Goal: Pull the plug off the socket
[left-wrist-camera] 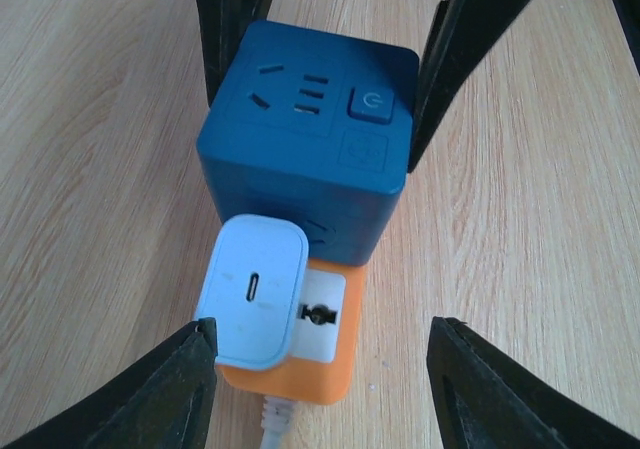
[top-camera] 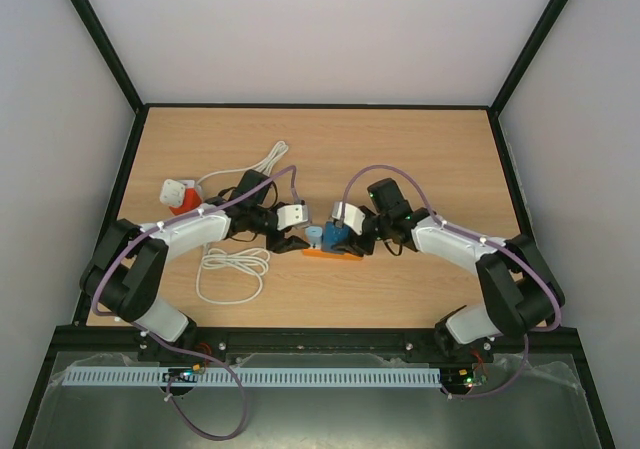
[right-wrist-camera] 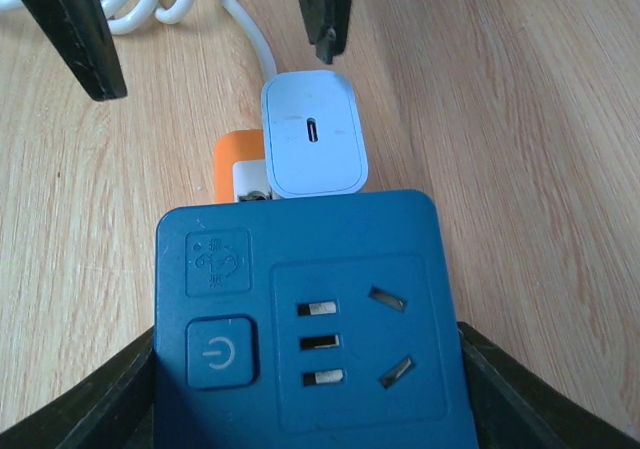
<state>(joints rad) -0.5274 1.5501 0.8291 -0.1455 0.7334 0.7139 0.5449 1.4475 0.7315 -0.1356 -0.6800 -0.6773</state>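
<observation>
Jaws of the left gripper (left-wrist-camera: 320, 334) stand released, straddling the white plug (left-wrist-camera: 252, 304) low in its wrist view. One fingertip (left-wrist-camera: 200, 344) just touches the plug's lower-left corner; the other is apart at lower right. The plug sits upright in the orange base (left-wrist-camera: 310, 384), hard against the blue socket cube (left-wrist-camera: 305, 159) at frame centre. Further right, the jaws of the right gripper (right-wrist-camera: 305, 389) are clenched on the cube's two sides, steadying it on the desk (top-camera: 400, 149).

The step in hand looks like the grasp before the pull. Next, the left jaws need to close squarely on the plug (the gap at lower right is the wider one), then draw it straight out while the right holds firm.

At the left of the top view lie a coiled white cable (top-camera: 235, 269) and an orange-and-white adapter (top-camera: 178, 196), both well apart from the plug. The cube crowding the plug leaves little room on that side.
</observation>
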